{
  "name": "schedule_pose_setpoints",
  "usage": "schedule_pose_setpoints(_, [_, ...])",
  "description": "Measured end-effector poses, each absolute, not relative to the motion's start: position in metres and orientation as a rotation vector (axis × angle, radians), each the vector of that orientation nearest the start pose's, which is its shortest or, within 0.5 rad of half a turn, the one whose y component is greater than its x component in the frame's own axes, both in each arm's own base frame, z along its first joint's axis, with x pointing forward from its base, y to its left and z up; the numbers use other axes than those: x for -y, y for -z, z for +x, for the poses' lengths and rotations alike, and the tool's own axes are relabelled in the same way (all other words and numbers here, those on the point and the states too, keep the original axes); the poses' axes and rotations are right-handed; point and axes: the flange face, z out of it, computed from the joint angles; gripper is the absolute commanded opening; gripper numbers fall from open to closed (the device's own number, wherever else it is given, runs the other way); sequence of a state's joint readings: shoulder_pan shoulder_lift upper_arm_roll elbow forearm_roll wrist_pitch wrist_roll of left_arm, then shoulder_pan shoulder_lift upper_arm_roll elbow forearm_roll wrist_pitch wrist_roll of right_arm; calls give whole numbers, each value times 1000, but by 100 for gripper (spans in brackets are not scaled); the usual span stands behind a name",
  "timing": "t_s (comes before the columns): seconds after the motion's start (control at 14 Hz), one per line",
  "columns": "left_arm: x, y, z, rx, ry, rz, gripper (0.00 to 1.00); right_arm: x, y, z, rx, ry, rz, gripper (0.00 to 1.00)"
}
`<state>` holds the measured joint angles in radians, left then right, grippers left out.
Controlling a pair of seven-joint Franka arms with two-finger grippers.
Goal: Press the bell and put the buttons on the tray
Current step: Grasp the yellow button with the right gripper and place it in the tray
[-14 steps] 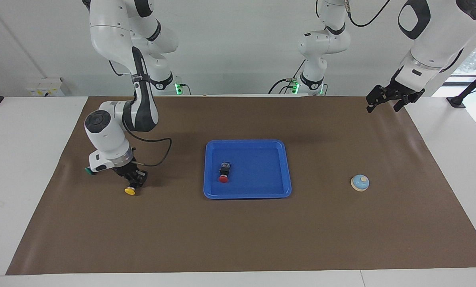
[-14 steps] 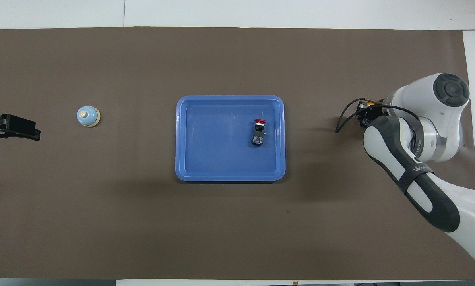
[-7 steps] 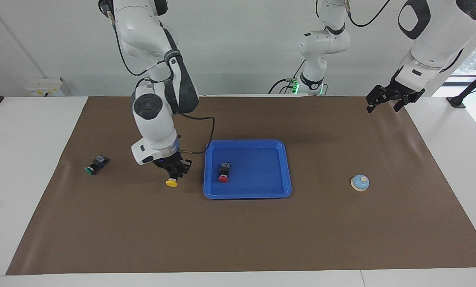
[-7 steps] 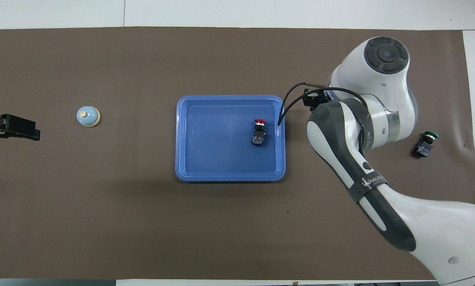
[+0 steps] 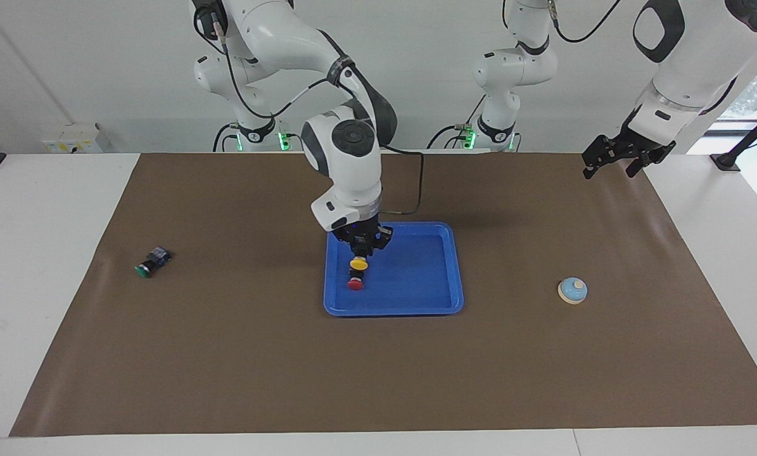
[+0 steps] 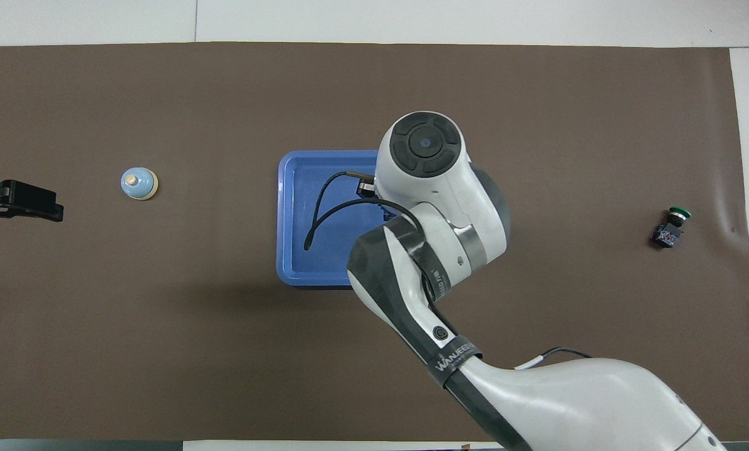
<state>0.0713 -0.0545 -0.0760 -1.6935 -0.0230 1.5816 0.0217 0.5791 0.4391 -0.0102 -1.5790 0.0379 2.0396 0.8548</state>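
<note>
The right arm [image 5: 346, 152] has swung from beside the tray [image 5: 445, 272] to over it. Its right gripper [image 5: 360, 248] fingers clamp the yellow button [image 5: 358, 264], cap down, directly above the red button [image 5: 355, 282] lying in the tray. The left gripper [image 5: 612, 155] waits, fingers spread, over the counter edge. The green button [image 5: 147, 265] and bell [image 5: 572, 291] rest on the counter.

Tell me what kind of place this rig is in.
Most likely a robotics lab bench: a brown mat covers a white table, plain white wall, and the left arm's base with cabling stands at the table's edge.
</note>
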Motion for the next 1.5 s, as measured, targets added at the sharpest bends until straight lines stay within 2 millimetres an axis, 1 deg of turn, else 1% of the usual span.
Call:
schedule_pose_setpoints(0.14, [6,-597,536,-40,-91,-3159,100,-399,-360,562,-466,17,-3056,0])
schedule_pose_setpoints(0.21, [6,-597,536,-40,-91,-3159,100,-406,-347,560,-459,19,-3057,0])
schedule_pose_setpoints(0.5, [6,-597,536,-40,-91,-3159,100,-407,-308,551,-450,29,-3054,0])
schedule_pose_setpoints(0.64, [6,-597,536,-40,-91,-3159,100,-406,-294,544,-444,31,-3055,0])
schedule_pose_setpoints(0.72, [6,-597,536,-40,-91,-3159,100,-406,-292,543,-441,29,-3057,51])
schedule_pose_setpoints(0.79, [6,-597,536,-40,-91,-3159,100,-407,-293,542,-438,30,-3057,100])
schedule_pose_setpoints(0.93, [6,-597,536,-40,-91,-3159,100,-410,-296,539,-449,24,-3056,100])
schedule_pose_setpoints(1.07, [6,-597,536,-40,-91,-3159,100,-412,-304,538,-512,3,-3058,100])
schedule_pose_setpoints(1.15, [6,-597,536,-40,-91,-3159,100,-412,-312,540,-535,-11,-3063,100])
schedule_pose_setpoints(1.29, [6,-597,536,-40,-91,-3159,100,-404,-337,549,-567,-31,-3072,100])
schedule_pose_setpoints(1.36, [6,-597,536,-40,-91,-3159,100,-394,-353,558,-596,-20,-3062,100])
schedule_pose_setpoints(1.43, [6,-597,536,-40,-91,-3159,100,-376,-371,569,-639,-5,-3045,100])
schedule_pose_setpoints(1.5, [6,-597,536,-40,-91,-3159,100,-354,-388,580,-693,6,-3027,100])
